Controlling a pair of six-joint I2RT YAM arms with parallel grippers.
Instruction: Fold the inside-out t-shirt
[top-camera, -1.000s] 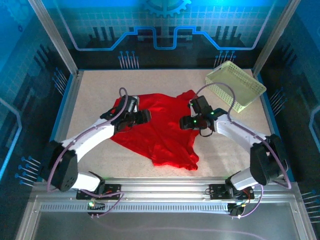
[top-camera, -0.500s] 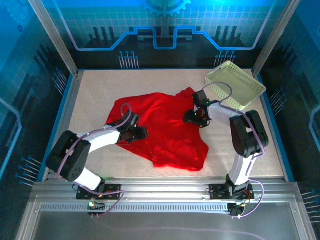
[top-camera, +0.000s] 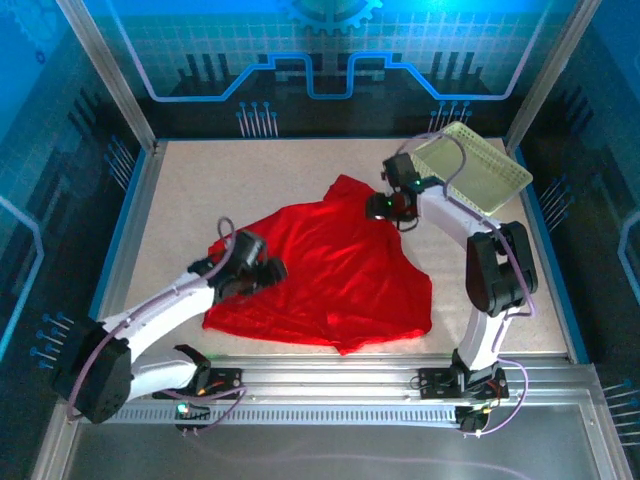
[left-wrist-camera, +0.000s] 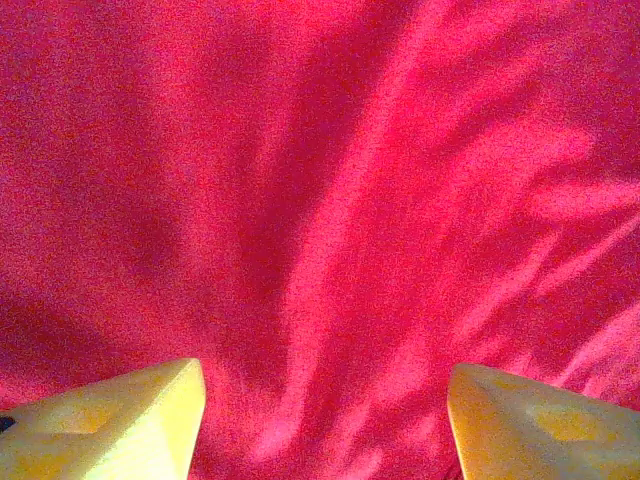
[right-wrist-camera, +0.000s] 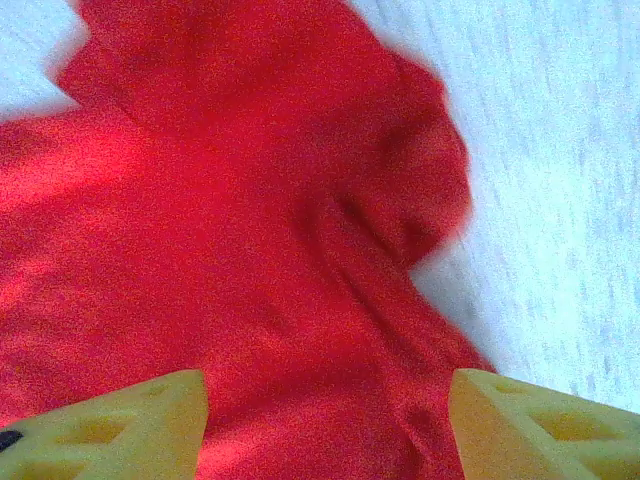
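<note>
The inside-out t-shirt (top-camera: 330, 275) is bright red and lies spread in the middle of the table, one corner reaching toward the far right. My left gripper (top-camera: 268, 272) hovers over its left part. In the left wrist view the yellow fingers (left-wrist-camera: 120, 420) stand wide apart with wrinkled red cloth (left-wrist-camera: 330, 200) beneath them; the left gripper (left-wrist-camera: 325, 378) is open. My right gripper (top-camera: 384, 207) is over the shirt's far right corner, close to the basket. In the right wrist view the right gripper (right-wrist-camera: 328, 382) is open above a folded shirt edge (right-wrist-camera: 400, 200), beside bare table.
A pale yellow-green lattice basket (top-camera: 472, 168) stands tilted at the far right corner, just behind the right arm. Speckled table surface (top-camera: 200, 190) lies bare at the far left and along the right (top-camera: 500, 330). Metal frame posts and blue walls border the table.
The left gripper pulled back toward the near left and the right gripper moved farther toward the basket. The shirt now lies wider and flatter between them.
</note>
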